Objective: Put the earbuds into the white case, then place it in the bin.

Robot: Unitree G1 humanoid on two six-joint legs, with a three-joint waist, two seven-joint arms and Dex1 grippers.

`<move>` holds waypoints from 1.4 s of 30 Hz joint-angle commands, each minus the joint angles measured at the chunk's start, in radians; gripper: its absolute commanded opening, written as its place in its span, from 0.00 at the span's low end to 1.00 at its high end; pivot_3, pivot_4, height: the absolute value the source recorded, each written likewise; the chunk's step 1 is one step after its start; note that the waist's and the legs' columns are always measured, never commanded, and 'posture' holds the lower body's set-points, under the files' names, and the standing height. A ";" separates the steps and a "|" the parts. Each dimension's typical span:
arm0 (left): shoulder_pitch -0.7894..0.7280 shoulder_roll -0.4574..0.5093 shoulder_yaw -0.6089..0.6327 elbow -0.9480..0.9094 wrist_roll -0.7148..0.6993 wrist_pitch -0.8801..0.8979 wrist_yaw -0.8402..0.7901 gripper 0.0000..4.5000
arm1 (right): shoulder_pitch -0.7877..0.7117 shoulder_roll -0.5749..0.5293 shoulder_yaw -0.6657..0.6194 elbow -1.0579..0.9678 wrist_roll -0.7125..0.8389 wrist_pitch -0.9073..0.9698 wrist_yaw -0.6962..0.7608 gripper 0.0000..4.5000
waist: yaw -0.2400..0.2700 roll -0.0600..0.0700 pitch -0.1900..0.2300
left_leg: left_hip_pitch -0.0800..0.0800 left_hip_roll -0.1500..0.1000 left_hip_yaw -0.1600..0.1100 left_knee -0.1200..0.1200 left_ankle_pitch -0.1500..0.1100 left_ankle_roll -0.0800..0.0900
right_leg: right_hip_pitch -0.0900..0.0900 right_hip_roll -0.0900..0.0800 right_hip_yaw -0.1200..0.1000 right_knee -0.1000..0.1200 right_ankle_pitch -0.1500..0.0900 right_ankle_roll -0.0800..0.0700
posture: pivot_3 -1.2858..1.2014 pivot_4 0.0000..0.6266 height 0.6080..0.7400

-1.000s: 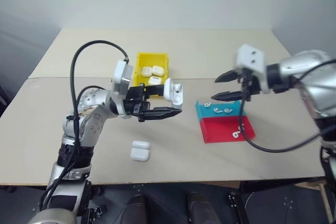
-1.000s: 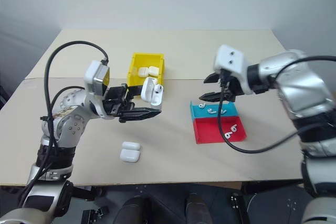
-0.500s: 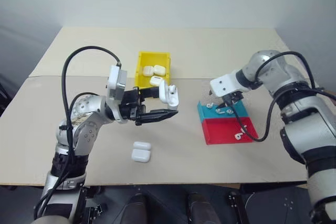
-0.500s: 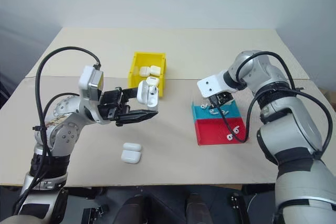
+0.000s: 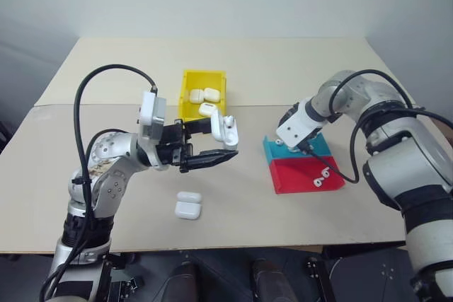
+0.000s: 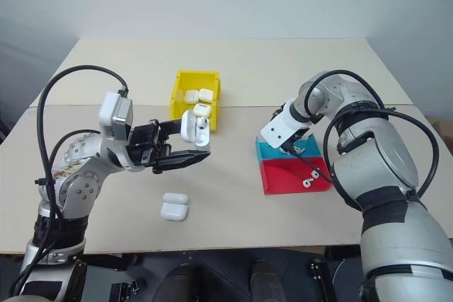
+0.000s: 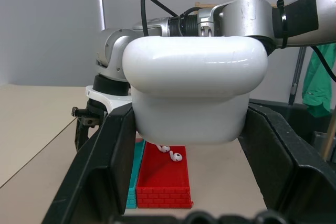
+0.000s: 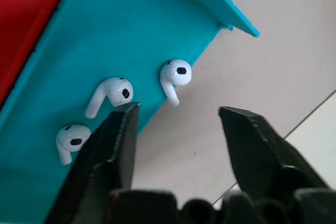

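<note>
- One open white case lies on the desk (image 5: pixel 127 245), lower centre of the frame.
- Left hand (image 5: pixel 212 143), mid-left, pinches an open white case (image 5: pixel 227 130) between its fingers, held above the desk.
- Right hand (image 8: pixel 176 124), mid-right, has its fingers spread over the teal end of the tray (image 5: pixel 311 178); three earbuds (image 8: pixel 113 94) lie there, one at the edge. Two more earbuds (image 5: pixel 322 177) rest on the red part.
- Yellow bin (image 5: pixel 191 79), upper centre, holds three cases (image 5: pixel 204 95).

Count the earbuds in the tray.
5: three earbuds in the teal half, two in the red half. The right pincer may hide more.
</note>
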 commanded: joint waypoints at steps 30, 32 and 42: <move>0.086 0.061 0.049 -0.129 -0.059 -0.006 0.079 0.62 | 0.018 0.053 -0.028 0.029 -0.041 0.012 -0.030 0.45 | -0.002 0.000 0.000 | 0.001 0.000 0.000 0.000 0.000 -0.001 | 0.000 0.000 0.000 0.000 0.000 0.000 | 0.52 0.24 1.00; 0.092 0.063 0.051 -0.136 -0.062 -0.006 0.086 0.62 | 0.021 0.055 -0.024 0.029 -0.051 0.017 -0.040 0.45 | -0.002 0.000 0.000 | 0.001 0.000 0.000 0.000 0.000 -0.001 | 0.000 0.000 0.000 0.000 0.000 0.000 | 0.52 0.24 1.00; 0.100 0.074 0.060 -0.152 -0.072 -0.002 0.102 0.62 | 0.025 0.062 -0.013 0.034 -0.092 0.045 -0.086 0.45 | -0.002 0.000 0.000 | 0.003 0.000 0.000 0.000 0.001 -0.001 | 0.001 0.000 0.000 0.000 0.000 0.000 | 0.52 0.24 1.00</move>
